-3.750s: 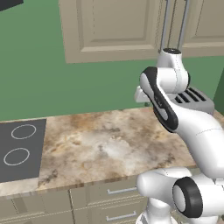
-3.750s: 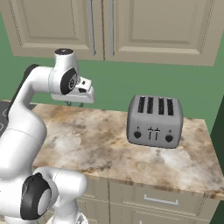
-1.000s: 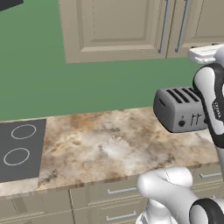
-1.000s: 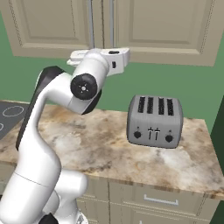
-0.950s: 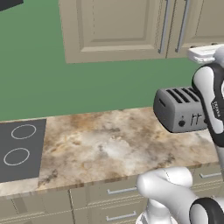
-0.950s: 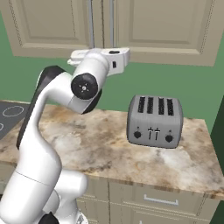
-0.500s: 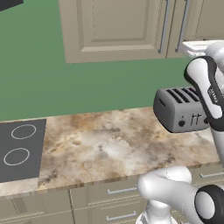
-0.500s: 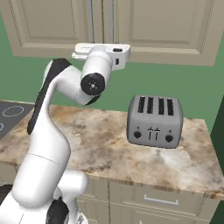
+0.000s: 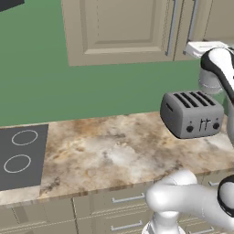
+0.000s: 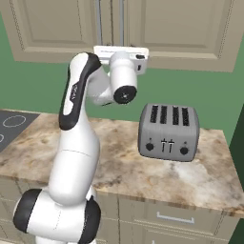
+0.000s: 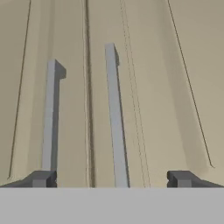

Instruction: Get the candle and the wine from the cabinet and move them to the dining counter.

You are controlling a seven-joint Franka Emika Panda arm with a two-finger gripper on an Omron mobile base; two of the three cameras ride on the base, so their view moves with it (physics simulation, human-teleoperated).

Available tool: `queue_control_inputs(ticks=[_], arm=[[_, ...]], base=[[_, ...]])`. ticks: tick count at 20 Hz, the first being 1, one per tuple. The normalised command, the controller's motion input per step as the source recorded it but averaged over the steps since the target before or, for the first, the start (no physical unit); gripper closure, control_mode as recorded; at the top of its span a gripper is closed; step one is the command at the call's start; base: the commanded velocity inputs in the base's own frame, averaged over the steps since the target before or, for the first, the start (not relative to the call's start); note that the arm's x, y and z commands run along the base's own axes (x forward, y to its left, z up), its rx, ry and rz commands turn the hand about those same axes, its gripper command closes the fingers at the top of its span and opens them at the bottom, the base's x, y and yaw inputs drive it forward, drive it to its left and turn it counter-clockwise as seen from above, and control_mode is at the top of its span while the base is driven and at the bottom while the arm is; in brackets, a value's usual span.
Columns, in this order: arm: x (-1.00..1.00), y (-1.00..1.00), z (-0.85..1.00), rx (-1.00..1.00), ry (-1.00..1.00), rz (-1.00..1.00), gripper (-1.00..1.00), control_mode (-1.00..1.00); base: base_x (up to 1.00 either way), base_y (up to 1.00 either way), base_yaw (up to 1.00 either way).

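Hand view puts our fingers (image 11: 42, 178) spread wide at the shut cabinet (image 11: 166, 87), one handle (image 11: 115, 118) between them. We're on door-opening; candle and wine presumably wait inside, unseen. Next: close on that bar and pull.

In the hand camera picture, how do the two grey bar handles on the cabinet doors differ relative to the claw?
The left handle lines up with the claw's left fingertip, while the right handle runs down between the two fingertips. The left handle's top end sits lower in the picture than the right handle's. Both are thin grey bars on the shut beige cabinet, one either side of the door seam.
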Motion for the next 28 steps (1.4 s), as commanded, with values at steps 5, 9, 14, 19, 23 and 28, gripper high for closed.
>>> queue_control_inputs(ticks=[5, 9, 14, 19, 23, 28], arm=[[0.26, -0.34, 0.0, 0.0, 0.0, 0.03, -1.0, -1.0], [0.18, -0.14, 0.0, 0.0, 0.0, 0.02, -1.0, -1.0], [0.03, 0.0, 0.14, 0.0, -0.01, 0.03, -1.0, -1.0], [0.0, 0.13, 0.24, 0.0, -0.02, 0.01, -1.0, -1.0], [0.0, 0.16, 0.21, 0.0, -0.01, 0.0, -1.0, -1.0], [0.13, 0.09, 0.07, 0.0, 0.0, 0.0, -1.0, -1.0]], base=[[0.0, 0.0, 0.0], [0.0, 0.0, 0.0], [0.0, 0.0, 0.0], [0.0, 0.0, 0.0], [0.0, 0.0, 0.0], [0.0, 0.0, 0.0]])
